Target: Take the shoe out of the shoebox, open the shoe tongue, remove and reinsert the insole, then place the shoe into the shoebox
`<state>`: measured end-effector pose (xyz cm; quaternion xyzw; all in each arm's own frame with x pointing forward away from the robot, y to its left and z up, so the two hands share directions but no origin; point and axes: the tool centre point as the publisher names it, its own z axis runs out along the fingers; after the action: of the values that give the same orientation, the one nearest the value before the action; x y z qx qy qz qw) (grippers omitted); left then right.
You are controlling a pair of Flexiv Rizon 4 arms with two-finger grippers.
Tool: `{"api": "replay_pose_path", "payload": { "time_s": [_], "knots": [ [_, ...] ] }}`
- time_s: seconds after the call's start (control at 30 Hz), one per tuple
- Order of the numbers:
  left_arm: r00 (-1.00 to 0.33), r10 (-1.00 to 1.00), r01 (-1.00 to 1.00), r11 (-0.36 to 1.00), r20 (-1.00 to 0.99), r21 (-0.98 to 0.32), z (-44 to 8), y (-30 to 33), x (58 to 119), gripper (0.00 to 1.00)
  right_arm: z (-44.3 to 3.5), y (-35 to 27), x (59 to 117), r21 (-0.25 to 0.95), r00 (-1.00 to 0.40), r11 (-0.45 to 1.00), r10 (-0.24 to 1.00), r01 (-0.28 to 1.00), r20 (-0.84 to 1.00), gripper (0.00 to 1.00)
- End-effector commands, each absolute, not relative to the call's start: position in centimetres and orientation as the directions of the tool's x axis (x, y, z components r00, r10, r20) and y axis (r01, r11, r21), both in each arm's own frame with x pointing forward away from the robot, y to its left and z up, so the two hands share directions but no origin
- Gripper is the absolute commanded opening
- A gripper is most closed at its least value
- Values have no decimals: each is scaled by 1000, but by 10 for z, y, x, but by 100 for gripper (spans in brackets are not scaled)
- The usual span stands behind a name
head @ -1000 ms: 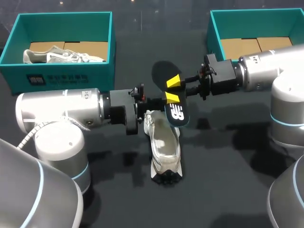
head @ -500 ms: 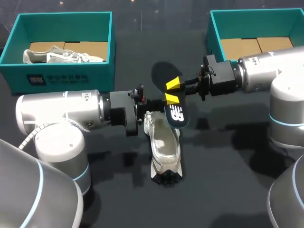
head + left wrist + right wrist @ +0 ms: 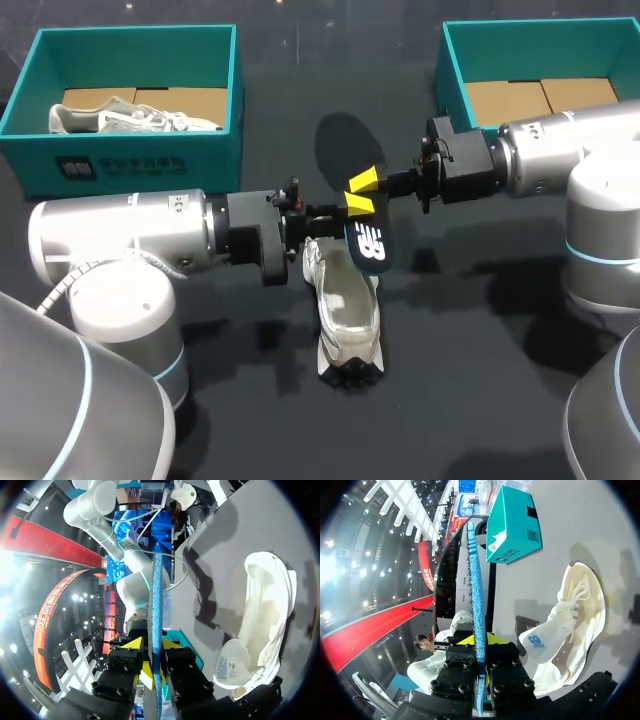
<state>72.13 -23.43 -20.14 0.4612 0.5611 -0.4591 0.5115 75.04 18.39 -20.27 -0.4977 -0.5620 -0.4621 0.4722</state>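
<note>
Two tools are clamping the dark insole (image 3: 368,240) flat just above the opening of the white shoe (image 3: 345,310); the left tool (image 3: 151,647) is gripping from one side of the shoe, the right tool (image 3: 358,192) from the other; the shoe is lying on the table (image 3: 470,380).

Dark, blue-backed insole (image 3: 369,241) held flat just above white lace-up shoe (image 3: 346,303).

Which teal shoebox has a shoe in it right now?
The left shoebox in the head view: a pale shoe lies inside. The right shoebox shows only brown cardboard.
</note>
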Motion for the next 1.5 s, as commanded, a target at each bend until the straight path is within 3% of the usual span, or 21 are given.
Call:
{"api": "replay_pose_path", "payload": {
  "time_s": [0.03, 0.27, 0.9, 1.13, 1.2, 1.23, 1.5],
  "knots": [
    [-72, 78, 987, 147, -994, -60, -189, -202, 720, 100, -209, 184, 748, 46, -54, 70, 111, 997, 992, 0],
    [-52, 202, 991, 130, -978, -26, -172, -156, 736, 100, -218, 188, 744, 25, -31, 65, 89, 998, 996, 0],
    [-65, 213, 988, 150, -975, -33, -168, -155, 740, 100, -221, 194, 738, 19, -23, 69, 67, 997, 998, 0],
    [-73, 470, 991, 136, -880, -9, -145, -146, 773, 100, -233, 203, 733, -10, 7, 80, 36, 997, 999, 0],
    [-87, 675, 994, 111, -733, -15, -141, -151, 784, 100, -235, 203, 731, -18, 16, 66, 31, 998, 999, 0],
    [-60, 754, 988, 138, -654, 68, -141, -153, 788, 100, -236, 204, 731, -24, 22, 54, 32, 998, 999, 0],
    [-60, 754, 988, 138, -654, 68, -141, -153, 788, 100, -236, 204, 730, -27, 26, 39, 34, 999, 999, 0]
  ]
}}
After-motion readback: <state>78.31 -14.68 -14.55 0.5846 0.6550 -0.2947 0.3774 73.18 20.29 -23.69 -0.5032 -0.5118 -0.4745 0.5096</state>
